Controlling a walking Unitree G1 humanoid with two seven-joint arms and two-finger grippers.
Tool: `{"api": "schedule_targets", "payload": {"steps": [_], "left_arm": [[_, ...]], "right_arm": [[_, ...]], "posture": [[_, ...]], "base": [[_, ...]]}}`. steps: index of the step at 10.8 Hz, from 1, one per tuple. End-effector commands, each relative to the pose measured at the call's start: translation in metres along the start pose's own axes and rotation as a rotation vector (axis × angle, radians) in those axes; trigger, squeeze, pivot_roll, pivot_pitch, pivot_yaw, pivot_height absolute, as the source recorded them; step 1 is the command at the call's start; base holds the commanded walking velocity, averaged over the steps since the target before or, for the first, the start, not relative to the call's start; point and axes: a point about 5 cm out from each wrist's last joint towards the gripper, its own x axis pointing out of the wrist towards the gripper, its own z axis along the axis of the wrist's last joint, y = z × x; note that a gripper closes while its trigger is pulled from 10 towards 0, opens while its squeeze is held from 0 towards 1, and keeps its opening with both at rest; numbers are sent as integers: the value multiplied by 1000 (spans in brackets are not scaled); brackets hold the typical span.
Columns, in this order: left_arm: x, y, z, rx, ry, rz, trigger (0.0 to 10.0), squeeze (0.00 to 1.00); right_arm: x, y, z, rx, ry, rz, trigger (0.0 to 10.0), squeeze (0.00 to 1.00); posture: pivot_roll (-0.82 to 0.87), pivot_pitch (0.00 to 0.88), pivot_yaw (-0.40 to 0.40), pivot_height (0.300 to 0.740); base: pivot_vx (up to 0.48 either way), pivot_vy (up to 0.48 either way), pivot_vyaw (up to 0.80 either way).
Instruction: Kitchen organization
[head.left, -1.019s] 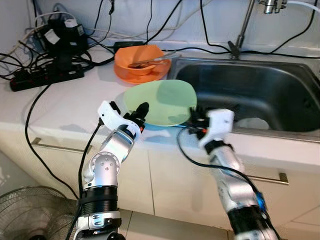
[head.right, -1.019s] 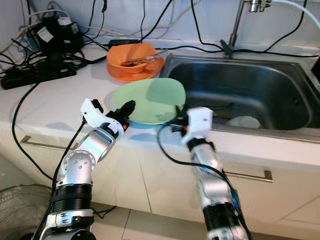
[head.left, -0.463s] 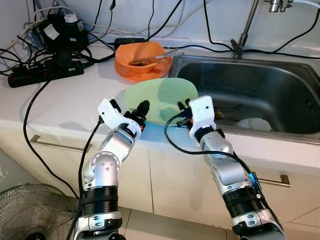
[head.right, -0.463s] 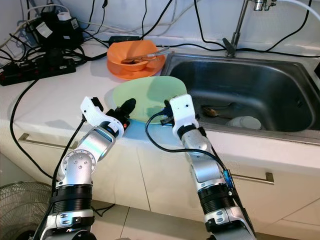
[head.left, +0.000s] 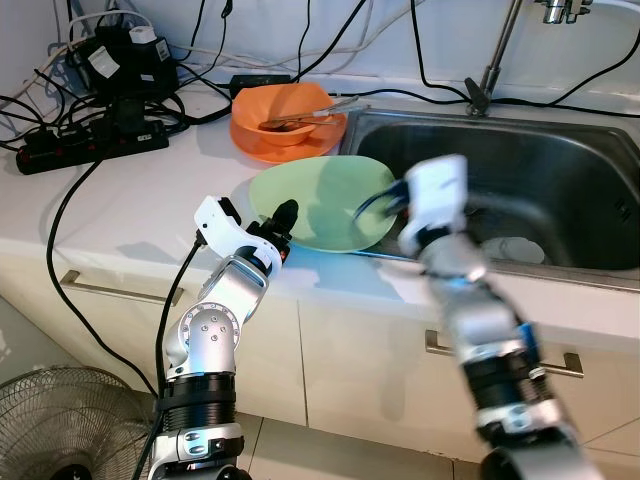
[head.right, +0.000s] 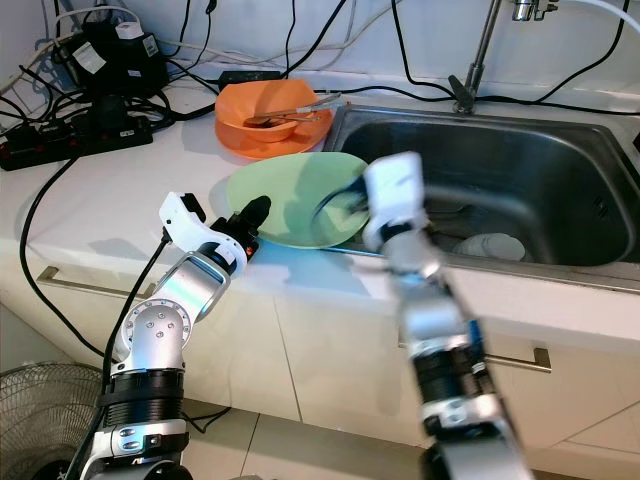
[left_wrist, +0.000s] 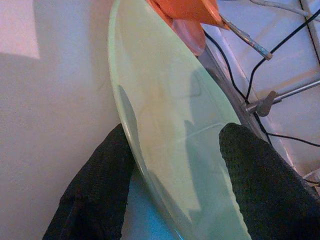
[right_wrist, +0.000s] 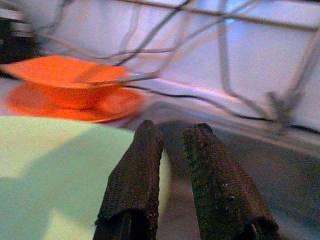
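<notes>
A white counter (head.left: 120, 210) runs along a wall strung with black cables, with a steel sink (head.left: 520, 180) set into it on the robot's right. A green plate (head.left: 320, 200) is tilted, raised off the counter at its front edge and reaching over the sink rim, with an orange bowl (head.left: 285, 115) on an orange plate behind it.

The left gripper (left_wrist: 172, 180) is set at the green plate's near-left rim, its fingers apart with one on each side of the rim; whether they press on it cannot be told. The right gripper (right_wrist: 172, 155) is held over the green plate's sink-side edge, its two fingers a little apart and empty; the arm is blurred in the head views.

The green plate is judged to be stiff, thin and smooth, probably glass or glazed, so slippery and breakable if dropped against steel. It is best taken at the rim, where the fingers can close above and below the edge. Its weight is judged moderate, and a one-sided hold may let it tilt.
</notes>
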Motion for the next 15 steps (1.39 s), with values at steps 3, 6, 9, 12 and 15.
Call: {"api": "schedule_targets", "payload": {"steps": [3, 6, 9, 12, 15], "left_arm": [[-2, 17, -8, 17, 36, 83, 10000, 0], [-2, 15, -5, 32, 28, 77, 10000, 0], [-2, 14, -4, 46, 29, 71, 10000, 0], [-1, 11, -4, 67, 29, 59, 10000, 0], [-2, 12, -5, 66, 27, 63, 10000, 0]], "right_arm": [[1, -33, -21, -167, 137, -118, 10000, 0], [-4, -26, -43, -221, 233, -80, 10000, 0], [-2, -14, -43, -197, 219, -21, 10000, 0], [1, 2, -35, -151, 177, 48, 10000, 0], [1, 9, -34, -139, 172, 82, 10000, 0]], "posture": [[53, 0, 39, 740], [65, 0, 39, 740], [65, 0, 45, 740], [71, 0, 42, 740], [75, 0, 37, 740]], "base": [[0, 0, 0], [0, 0, 0], [0, 0, 0], [0, 0, 0], [0, 0, 0]]}}
